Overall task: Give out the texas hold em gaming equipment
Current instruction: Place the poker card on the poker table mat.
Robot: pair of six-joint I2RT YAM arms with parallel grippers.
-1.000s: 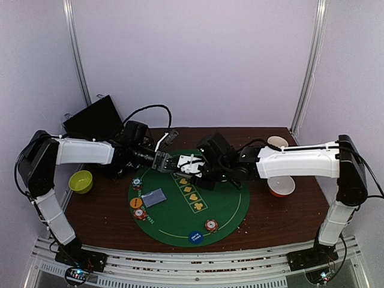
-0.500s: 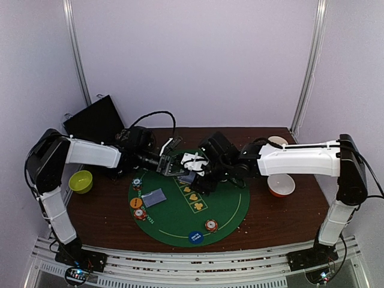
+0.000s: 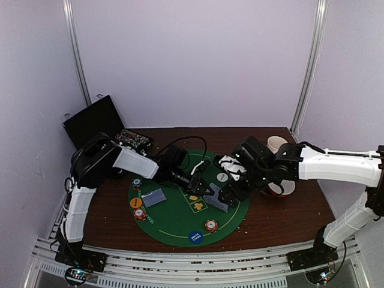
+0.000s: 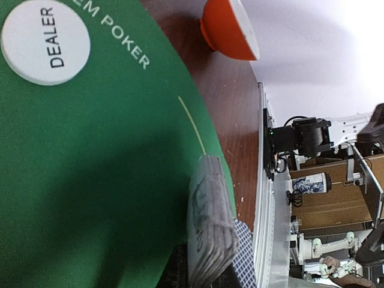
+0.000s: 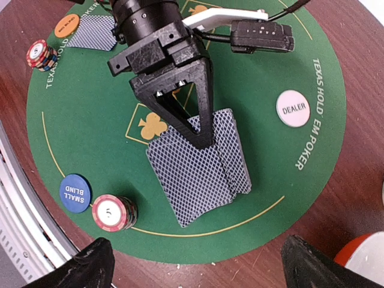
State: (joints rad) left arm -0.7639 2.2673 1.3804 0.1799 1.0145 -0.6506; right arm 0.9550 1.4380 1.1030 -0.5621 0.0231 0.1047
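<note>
On mat (image 5: 252,72), fanned cards (image 5: 204,174), at left gripper (image 5: 204,141)

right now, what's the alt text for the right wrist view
The left gripper pinches a fanned deck of blue-backed cards, a round green poker mat beneath. Around it lie a white dealer disc, a blue small blind disc and a chip stack; the right gripper, open, frames the bottom edge.

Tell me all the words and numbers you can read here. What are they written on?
"DEALER" - on the white disc
"TEXAS HOLD'EM POKER" - on the green mat
"SMALL BLIND" - on the blue disc
"5" - on top of the chip stack
Orange disc: writing too small to read
Cards: pattern only, no words
</note>
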